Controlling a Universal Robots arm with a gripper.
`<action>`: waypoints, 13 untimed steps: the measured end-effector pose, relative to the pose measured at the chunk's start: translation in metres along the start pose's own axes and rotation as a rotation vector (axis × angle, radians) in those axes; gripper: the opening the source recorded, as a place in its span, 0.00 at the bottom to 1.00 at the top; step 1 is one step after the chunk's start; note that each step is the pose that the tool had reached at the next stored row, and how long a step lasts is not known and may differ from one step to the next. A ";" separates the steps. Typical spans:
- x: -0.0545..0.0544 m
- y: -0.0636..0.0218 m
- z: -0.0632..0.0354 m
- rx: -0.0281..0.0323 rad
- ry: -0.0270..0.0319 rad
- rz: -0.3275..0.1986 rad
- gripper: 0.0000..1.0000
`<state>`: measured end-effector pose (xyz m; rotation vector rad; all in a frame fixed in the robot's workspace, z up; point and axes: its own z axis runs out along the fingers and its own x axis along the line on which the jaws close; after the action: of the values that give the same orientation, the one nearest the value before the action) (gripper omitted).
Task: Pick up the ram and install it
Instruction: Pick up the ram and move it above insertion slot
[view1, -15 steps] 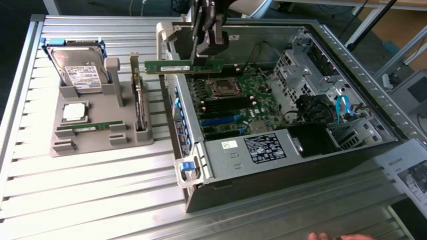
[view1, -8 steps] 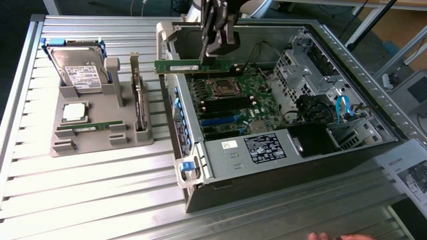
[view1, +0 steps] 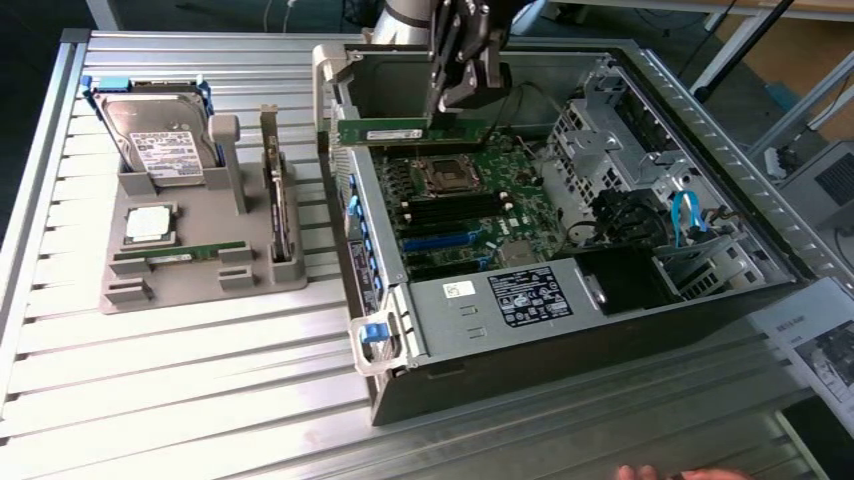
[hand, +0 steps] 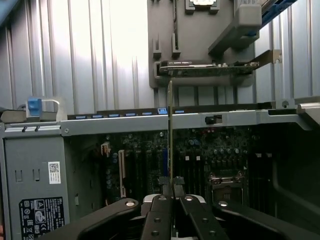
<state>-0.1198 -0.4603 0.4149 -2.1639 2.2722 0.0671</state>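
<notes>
Looking into the open computer case in the exterior view, you find the gripper closed on the ram. Its fingers pinch the stick a little to the exterior view's right of its middle. The ram is a thin green stick held level on its long edge, with a white label on the face toward the camera. It hangs in the air over the far part of the motherboard, just beyond the processor socket, and is not seated. The black and blue memory slots lie nearer the camera than the socket, apart from the stick.

In the wrist view you see the ram edge-on as a narrow line rising from the gripper, with the motherboard behind it.

On the worktop, toward the exterior view's left, a grey holder sits beside the case. It carries a hard drive, a square silver processor chip, a second green stick and a dark expansion card standing on edge. A person's hand shows at the near edge.
</notes>
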 end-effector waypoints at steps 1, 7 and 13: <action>0.000 -0.0026 -0.0001 0.0000 0.0000 0.000 0.12; -0.001 -0.0178 -0.0005 0.0000 0.0000 0.000 0.12; -0.002 -0.0338 -0.0009 0.0000 0.0001 -0.001 0.12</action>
<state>-0.0860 -0.4603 0.4149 -2.1647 2.2714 0.0670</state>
